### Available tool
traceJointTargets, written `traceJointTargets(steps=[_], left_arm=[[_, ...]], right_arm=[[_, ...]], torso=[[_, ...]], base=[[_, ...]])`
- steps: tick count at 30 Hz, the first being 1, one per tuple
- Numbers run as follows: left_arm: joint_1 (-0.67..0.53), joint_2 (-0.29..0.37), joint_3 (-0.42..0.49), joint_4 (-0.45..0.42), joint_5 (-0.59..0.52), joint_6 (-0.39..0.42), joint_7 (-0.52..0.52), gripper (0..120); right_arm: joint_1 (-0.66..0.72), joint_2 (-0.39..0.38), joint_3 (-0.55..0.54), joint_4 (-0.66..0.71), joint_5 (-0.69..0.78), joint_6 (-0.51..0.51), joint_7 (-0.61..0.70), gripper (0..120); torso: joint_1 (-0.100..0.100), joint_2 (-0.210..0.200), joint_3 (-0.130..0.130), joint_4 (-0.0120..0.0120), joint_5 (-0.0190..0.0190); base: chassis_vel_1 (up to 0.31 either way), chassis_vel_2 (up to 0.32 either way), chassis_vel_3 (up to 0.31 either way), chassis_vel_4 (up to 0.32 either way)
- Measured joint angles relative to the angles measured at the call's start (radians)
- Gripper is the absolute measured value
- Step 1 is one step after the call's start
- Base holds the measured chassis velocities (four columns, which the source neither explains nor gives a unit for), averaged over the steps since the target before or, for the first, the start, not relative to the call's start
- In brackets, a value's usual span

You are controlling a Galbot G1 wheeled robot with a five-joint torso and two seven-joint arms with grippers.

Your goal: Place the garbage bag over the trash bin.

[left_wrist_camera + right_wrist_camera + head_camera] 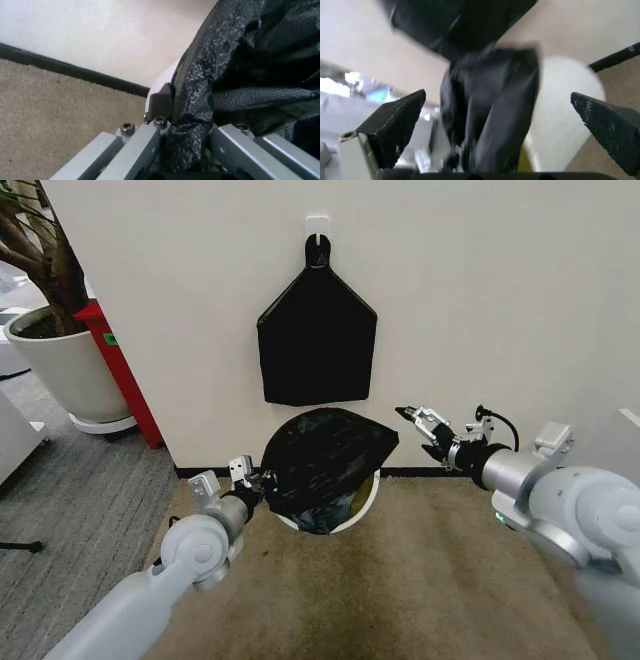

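Although the garbage bag point(325, 465) already drapes over most of the trash bin point(368, 498), centre of the head view at the foot of the wall point(500, 300), its film is bunched toward the lower left of the bin and peaks toward the upper right, so its long axis runs on that diagonal. A crescent of cream rim remains bare at the bin's lower right. On the wall above hangs a flat black bundle point(317, 340) from a white hook point(317, 228); at the upper left of the frame stand a large white plant pot point(60, 370) and a red panel point(120, 370).

The left gripper point(255, 483), left of centre, meets the bag's left edge; in the left wrist view its jaws are closed on a fold of bag film point(187, 150), with the bin wall point(162, 80) just behind. The right gripper point(418, 423), right of centre, hangs apart from the bag, just beyond its right-hand peak. In the right wrist view its two fingers point(395, 125) stand wide apart with nothing between them, the bag point(490, 105) and bin point(565, 112) lying straight ahead.

Judged from this layout, the uncovered rim lies on the right gripper's side, so that arm is the nearer one to draw the film across.
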Motion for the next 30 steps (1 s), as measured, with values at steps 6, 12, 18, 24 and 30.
traceJointTargets(steps=[6,12,18,24,30], left_arm=[[-0.026,0.002,0.01,-0.001,-0.009,0.001,-0.016,1],[-0.031,0.011,0.012,-0.014,-0.011,0.002,-0.019,1],[-0.028,0.013,0.015,-0.028,-0.009,0.002,-0.019,1],[-0.03,0.018,0.019,-0.04,-0.008,0.003,-0.019,1],[-0.03,0.024,0.017,-0.051,-0.007,0.003,-0.016,1]], right_arm=[[-0.062,0.02,-0.126,0.076,-0.22,-0.093,-0.13,100],[-0.11,0.045,-0.164,0.079,-0.288,-0.14,-0.152,100],[-0.14,0.058,-0.197,0.075,-0.374,-0.142,-0.207,100],[-0.115,0.075,-0.236,0.049,-0.407,-0.14,-0.213,100],[-0.086,0.084,-0.258,0.036,-0.407,-0.137,-0.153,100]], torso=[[0.0,0.0,0.0,0.0001,-0.0001],[0.0,0.0,0.0,0.0002,0.0],[0.0,0.0,0.0,0.0001,0.0],[0.0,0.0,0.0,0.0002,0.0001],[0.0,0.0,0.0,0.0002,0.0001]], base=[[0.0,0.0,0.0,0.0],[0.0,0.0,0.0,0.0],[0.0,0.0,0.0,0.0],[0.0,0.0,0.0,0.0],[0.0,0.0,0.0,0.0]])
